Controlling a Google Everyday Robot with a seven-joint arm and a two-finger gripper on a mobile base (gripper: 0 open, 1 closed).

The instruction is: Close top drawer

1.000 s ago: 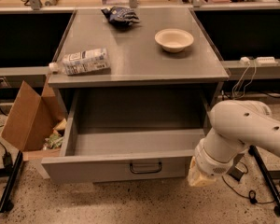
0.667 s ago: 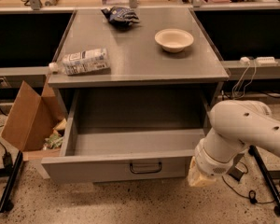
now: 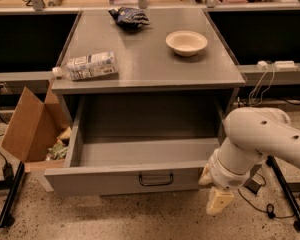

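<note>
gripper opened: hand (image 3: 215, 196) beside open top drawer (image 3: 125, 180).

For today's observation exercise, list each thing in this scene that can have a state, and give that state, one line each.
Top drawer: pulled out, open, nothing visible inside.
Gripper: low, at the drawer front's right end, pointing down, holding nothing seen.
Bottle: lying on its side on the cabinet top.
Bowl: upright, looks empty.
Bag: crumpled, at the back of the top.
Cardboard box: open, tilted, scraps inside.
</note>
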